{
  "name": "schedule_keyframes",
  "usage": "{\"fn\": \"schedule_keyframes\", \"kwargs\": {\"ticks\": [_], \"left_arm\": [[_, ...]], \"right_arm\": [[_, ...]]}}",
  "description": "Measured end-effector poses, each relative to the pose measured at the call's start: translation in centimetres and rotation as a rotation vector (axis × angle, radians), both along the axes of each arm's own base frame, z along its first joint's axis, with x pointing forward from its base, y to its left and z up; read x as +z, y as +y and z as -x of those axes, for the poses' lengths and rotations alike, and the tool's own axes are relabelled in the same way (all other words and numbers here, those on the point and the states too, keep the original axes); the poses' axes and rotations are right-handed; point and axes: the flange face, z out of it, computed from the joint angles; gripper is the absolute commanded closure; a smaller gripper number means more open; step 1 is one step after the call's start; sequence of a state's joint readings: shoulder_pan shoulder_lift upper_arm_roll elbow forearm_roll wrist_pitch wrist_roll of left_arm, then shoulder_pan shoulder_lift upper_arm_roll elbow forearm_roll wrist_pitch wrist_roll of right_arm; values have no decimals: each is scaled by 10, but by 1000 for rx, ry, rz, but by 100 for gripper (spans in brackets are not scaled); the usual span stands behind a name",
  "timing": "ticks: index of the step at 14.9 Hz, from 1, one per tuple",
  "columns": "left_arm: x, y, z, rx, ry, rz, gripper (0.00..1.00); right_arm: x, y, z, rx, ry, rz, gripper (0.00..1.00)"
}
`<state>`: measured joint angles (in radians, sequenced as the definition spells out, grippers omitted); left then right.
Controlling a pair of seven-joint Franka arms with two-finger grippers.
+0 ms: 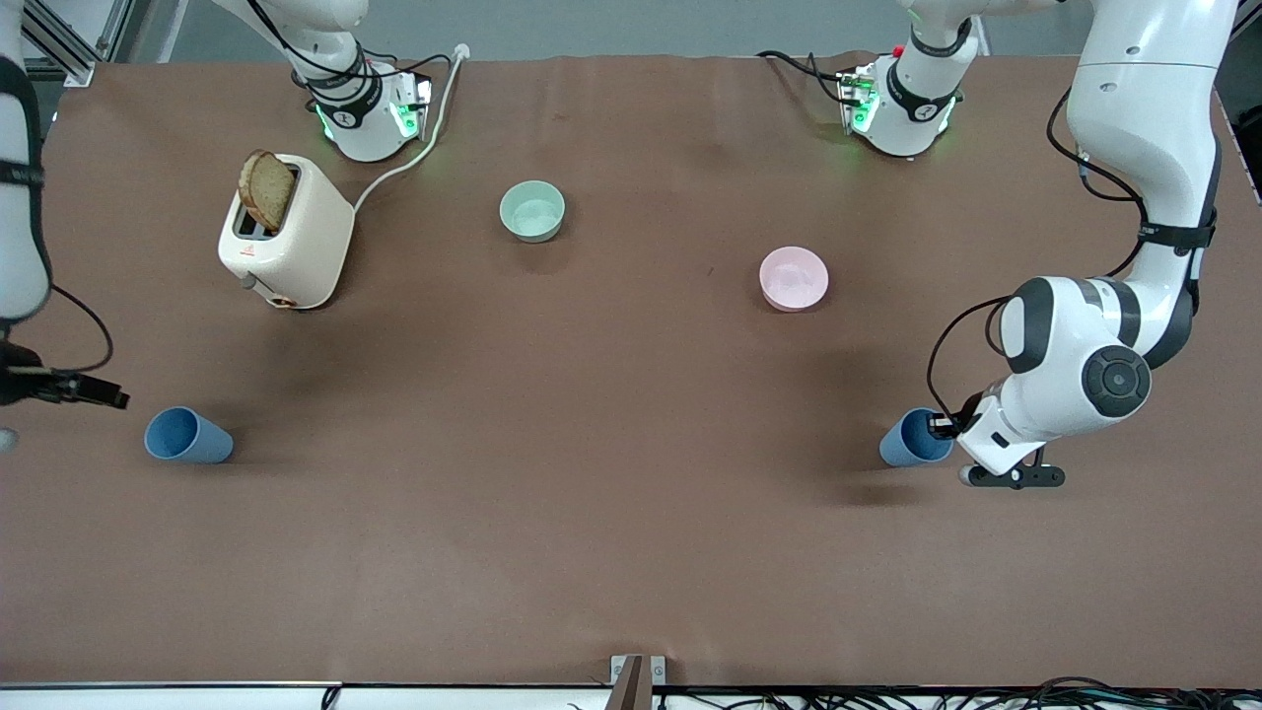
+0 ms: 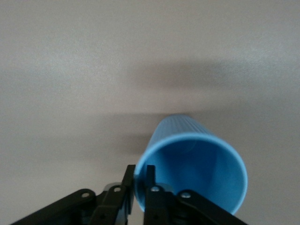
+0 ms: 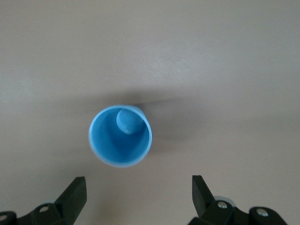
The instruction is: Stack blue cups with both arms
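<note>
Now my left gripper [image 2: 139, 180] pinches one blue cup's [image 2: 192, 161] rim; my right gripper [image 3: 138, 194], spread, hovers. Thin grip may slip.

**Materials and finishes**

Counter [image 1: 631, 493]: brown, matt, faintly creased like paper sheeting. Two blue cups [image 1: 187, 436] [image 1: 912, 440]: matt plastic, one finely ribbed outside. Toaster [image 1: 296, 242]: cream, smooth satin casing. Green bowl [image 1: 532, 211], pink bowl [image 1: 794, 278]: smooth, matt. Arms [image 1: 1134, 118]: glossy white shells.
</note>
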<state>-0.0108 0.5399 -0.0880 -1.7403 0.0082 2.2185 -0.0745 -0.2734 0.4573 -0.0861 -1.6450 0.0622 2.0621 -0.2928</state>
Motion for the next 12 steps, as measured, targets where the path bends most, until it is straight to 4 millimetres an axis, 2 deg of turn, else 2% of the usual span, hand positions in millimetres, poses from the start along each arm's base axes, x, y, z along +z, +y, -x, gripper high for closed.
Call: {"fn": "schedule_keyframes", "kwargs": {"ticks": [2,3,5,6,7,8,9,10,12], "left_arm": [[10,-11,-5,-3,-19,11,100],[14,-26,-5,-2,-26,20,100],[28,-72,-3,23,-28,31,100],[41,-107,2,38,-21,31,100],[56,-147,9,52,-13,27,100],[71,-184,18,66,-11,24,100],[82,-219,30,80,-13,23,100],[88,-251,43,96,-12,21,100],[83,-304,72,114,-1,13,100]], "right_arm": [[-44,-9,-4,33,1,-12,3],[-61,-11,-4,43,9,-16,4],[-78,-12,-3,52,23,-25,9],[-81,-11,-3,51,24,-30,12],[-81,-10,-3,47,16,-35,23],[-84,-9,-3,44,2,-35,43],[-88,-9,-1,46,-4,-34,72],[-92,-9,1,50,-8,-33,85],[-95,-10,3,48,-14,-35,97]]}}
